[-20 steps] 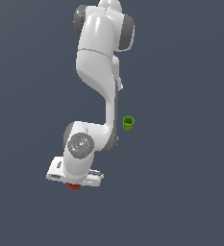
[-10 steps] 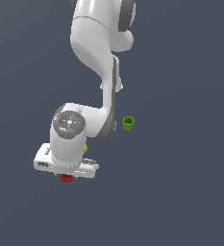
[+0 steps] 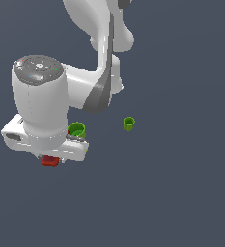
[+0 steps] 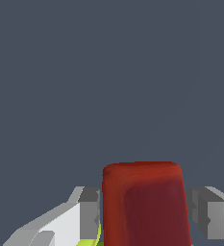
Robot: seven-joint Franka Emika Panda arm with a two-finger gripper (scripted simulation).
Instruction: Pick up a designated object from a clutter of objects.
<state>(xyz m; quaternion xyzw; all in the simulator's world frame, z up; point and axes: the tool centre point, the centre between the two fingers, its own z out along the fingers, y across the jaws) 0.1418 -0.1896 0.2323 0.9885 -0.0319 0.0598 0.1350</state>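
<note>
The gripper is straddling the red block, a finger showing on either side of it, though whether the pads are touching it cannot be told. The block is looking rigid, bulky and smooth, so its flat-sided body is seeming the surest place to hold. The larger green cup is sitting just beside the wrist and the smaller green cup well apart, both appearing empty.

The block hides mostly under the arm's hand — the wrist view crops it too.
</note>
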